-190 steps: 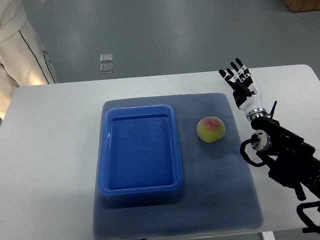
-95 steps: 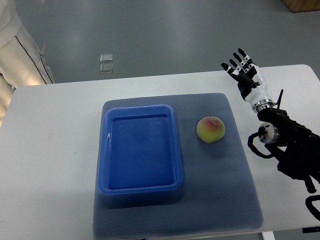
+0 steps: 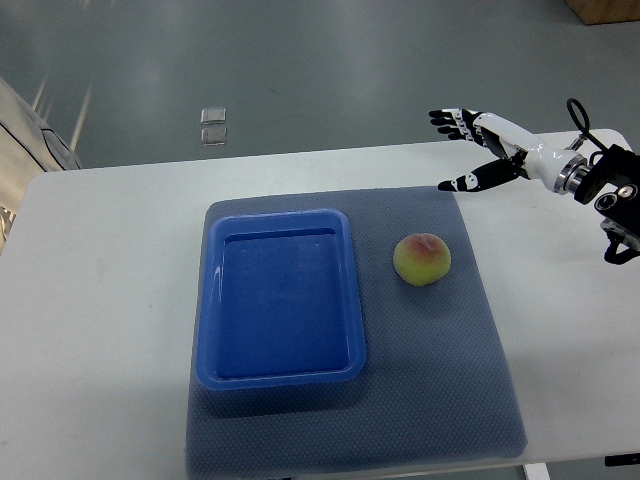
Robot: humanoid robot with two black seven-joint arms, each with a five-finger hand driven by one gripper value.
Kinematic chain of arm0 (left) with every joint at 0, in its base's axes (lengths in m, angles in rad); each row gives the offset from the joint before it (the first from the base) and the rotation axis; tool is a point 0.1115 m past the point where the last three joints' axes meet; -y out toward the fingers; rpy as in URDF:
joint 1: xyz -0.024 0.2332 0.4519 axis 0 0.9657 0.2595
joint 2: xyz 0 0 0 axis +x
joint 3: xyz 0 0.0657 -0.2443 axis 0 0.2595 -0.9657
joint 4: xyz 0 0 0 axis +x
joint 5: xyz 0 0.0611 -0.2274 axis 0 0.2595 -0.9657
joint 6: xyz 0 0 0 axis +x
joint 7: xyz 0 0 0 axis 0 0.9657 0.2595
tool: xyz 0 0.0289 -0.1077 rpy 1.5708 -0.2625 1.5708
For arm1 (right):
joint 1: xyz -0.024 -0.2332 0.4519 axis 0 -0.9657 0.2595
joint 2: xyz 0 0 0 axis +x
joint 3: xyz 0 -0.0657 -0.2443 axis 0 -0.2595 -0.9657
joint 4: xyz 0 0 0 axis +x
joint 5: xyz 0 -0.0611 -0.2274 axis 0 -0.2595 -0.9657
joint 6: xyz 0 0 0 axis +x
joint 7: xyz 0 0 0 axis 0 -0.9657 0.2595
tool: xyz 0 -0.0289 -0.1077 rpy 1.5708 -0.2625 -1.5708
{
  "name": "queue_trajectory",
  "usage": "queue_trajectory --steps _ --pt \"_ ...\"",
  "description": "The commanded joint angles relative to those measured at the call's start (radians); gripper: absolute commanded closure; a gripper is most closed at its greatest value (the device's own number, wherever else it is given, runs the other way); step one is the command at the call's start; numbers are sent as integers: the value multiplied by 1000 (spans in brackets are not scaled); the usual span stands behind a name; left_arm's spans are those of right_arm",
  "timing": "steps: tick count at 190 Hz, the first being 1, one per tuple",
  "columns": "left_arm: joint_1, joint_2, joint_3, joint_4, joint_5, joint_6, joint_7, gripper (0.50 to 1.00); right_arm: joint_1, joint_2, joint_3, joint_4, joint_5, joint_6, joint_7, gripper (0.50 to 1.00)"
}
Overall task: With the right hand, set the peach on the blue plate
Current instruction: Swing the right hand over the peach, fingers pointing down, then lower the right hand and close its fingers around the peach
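Observation:
A yellow-green peach [image 3: 422, 259] with a pink blush lies on the dark grey mat [image 3: 440, 370], just right of the blue plate [image 3: 208, 300], a deep rectangular tray with nothing in it. My right hand [image 3: 462, 148] hovers over the table's far edge, above and to the right of the peach. Its fingers are spread and hold nothing. The forearm reaches in from the right edge. The left arm does not show.
The mat lies on a white table [image 3: 100, 300]. A person's light sleeve [image 3: 30, 140] shows blurred at the far left edge. Two small square plates [image 3: 212, 125] sit in the grey floor beyond the table.
My right arm has swung up and back to the right, so most of the dark forearm has left the picture. The hand now points left instead of away. The person at the left has moved.

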Motion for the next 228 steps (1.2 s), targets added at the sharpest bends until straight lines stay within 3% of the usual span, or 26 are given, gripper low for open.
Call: queue_trajectory --steps 1,37,60,93,228 --pt "0 0 1 -1 0 0 0 500 37 -18 -44 42 -207 4 3 570" --pt "0 0 1 0 0 0 0 500 116 -24 -49 122 -503 13 2 570" --pt "0 0 1 0 0 -1 0 500 182 -24 -104 142 -547 56 3 570" --pt "0 0 1 0 0 0 0 500 237 -29 -255 182 -578 59 8 570" --pt "0 0 1 0 0 0 0 500 179 -13 -320 179 -615 13 23 572"
